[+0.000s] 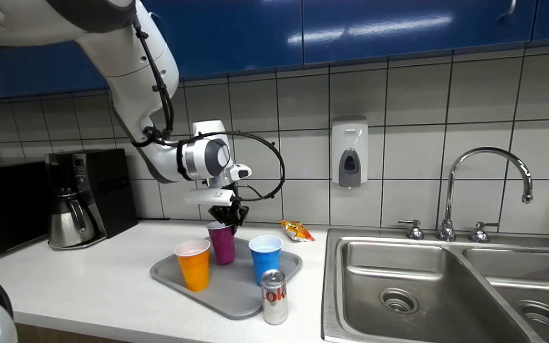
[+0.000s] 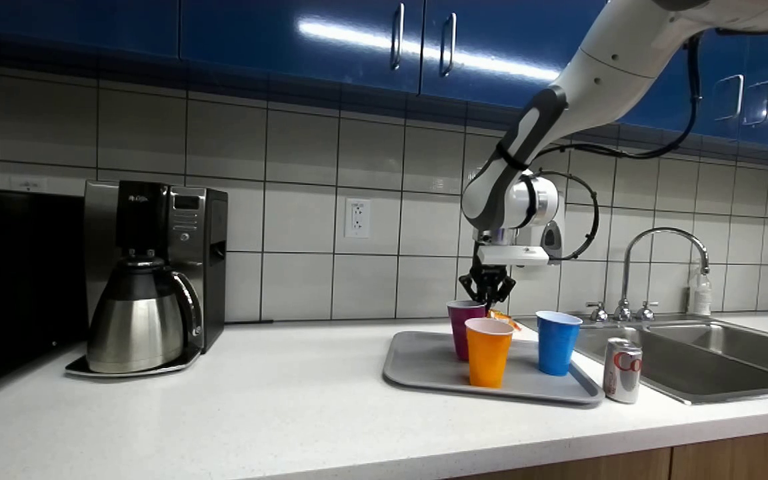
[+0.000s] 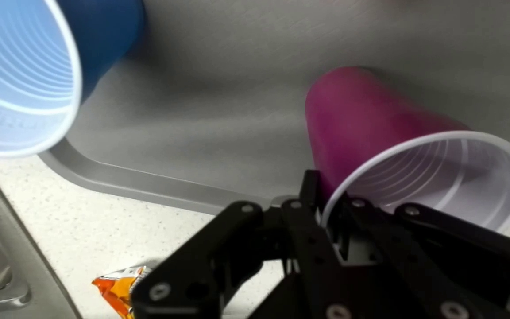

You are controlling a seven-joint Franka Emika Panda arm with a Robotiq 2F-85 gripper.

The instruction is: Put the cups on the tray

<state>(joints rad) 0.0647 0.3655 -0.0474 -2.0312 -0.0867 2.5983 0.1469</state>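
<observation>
counter (image 2: pixel 237 413): white, set below a tiled wall (image 2: pixel 301 280)
magenta cup (image 3: pixel 361 115): on the grey tray (image 1: pixel 238 295), it seems (whether its base bears full weight is hard to tell)
cup side: probably light, thin and springy, likely to dent under a hard squeeze; best taken just below the rim
cup axis: upright, mouth up, long axis close to vertical
gripper (image 3: pixel 326 195): nearly closed, pinching that side at the rim, one finger (image 3: pixel 310 190) outside, its mate apparently inside the mouth
orange cup (image 1: pixel 193 267), blue cup (image 1: pixel 265 257): upright on the tray, mouths up, free
can (image 1: pixel 274 300): standing on the counter, just beside the tray
snack packet (image 1: pixel 297 230): near the tiled wall, off the tray
</observation>
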